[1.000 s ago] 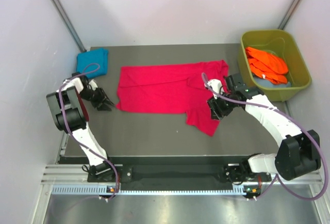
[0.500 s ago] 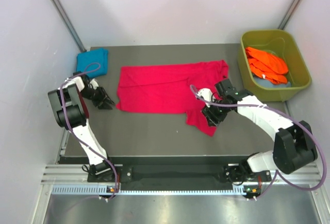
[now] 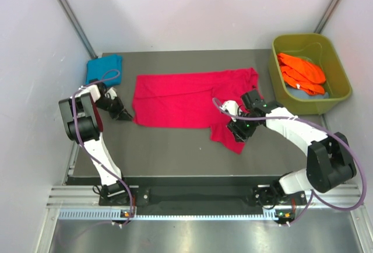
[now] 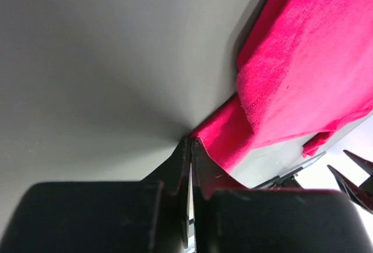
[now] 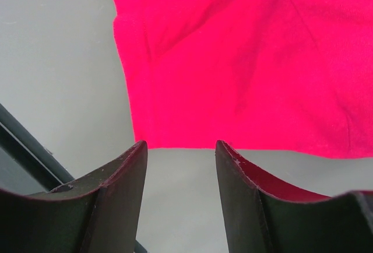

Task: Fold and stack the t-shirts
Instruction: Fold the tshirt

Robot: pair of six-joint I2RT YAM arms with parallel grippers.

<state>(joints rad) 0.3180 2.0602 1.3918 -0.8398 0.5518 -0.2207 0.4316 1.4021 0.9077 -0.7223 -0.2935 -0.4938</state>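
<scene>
one crimson t-shirt [image 3: 180,98] flat; left claw [image 4: 189,142] pinched closed at its edge, right claw [image 5: 180,146] wide over hem

Closed pincer [image 4: 189,144] by pink tee [image 4: 303,66]

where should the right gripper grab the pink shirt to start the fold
Pinch the crimson-pink t-shirt at the straight free edge of its near-right flap. The cloth lies flat there in a single layer. The right gripper is open just short of that edge, so a low approach from its own side, one finger sliding under, looks best.
</scene>
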